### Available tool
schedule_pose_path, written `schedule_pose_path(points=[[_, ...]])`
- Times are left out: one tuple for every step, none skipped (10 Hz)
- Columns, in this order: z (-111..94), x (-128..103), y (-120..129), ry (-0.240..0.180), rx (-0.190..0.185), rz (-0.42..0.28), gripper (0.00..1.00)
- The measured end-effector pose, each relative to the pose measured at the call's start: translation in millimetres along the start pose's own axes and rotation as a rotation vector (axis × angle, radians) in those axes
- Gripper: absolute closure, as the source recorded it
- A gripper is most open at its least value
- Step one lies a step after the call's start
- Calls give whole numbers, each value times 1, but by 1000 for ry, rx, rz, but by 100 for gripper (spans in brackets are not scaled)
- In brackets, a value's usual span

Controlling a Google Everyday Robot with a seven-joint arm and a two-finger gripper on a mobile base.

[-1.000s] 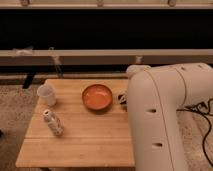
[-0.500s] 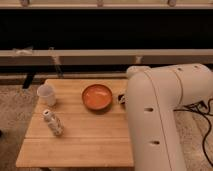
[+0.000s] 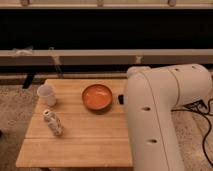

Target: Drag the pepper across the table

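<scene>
Though mostly behind white arm (image 3: 160, 115), gripper (image 3: 120, 99) (dark tip) beside orange bowl (image 3: 97, 96).

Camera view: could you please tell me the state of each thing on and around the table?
orange bowl: upright, empty, mid-table.
white cup: upright, far left corner.
small bottle: upright, left part.
table: standing level.
pepper: not visible, possibly hidden by the arm.
arm: covers the table's right side.
gripper: dark tip just right of the bowl, rest hidden behind the arm.
</scene>
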Motion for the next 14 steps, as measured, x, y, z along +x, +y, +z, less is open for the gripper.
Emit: schedule_pose_path(points=[[1,-2,-1,-5,2,1,74],[1,-3,0,-8,3,2,84],[1,-3,-1,-11,5,0,95],[-1,-3,-1,-14,7,-5,99],[-4,0,0,-14,7,-13,100],[-8,5,0,-12,12,-27,100],[-11,11,1,-10,16,-42,100],[-14,19,1,-5,21,-59,100],[-17,25,1,0,25,-75,100],[-20,34,2,9,31,-95,100],[-20,44,2,20,41,-115,100],[-20,51,1,30,49,-129,100],[-19,64,-1,46,60,-149,100],[-19,75,-3,57,69,-170,100]])
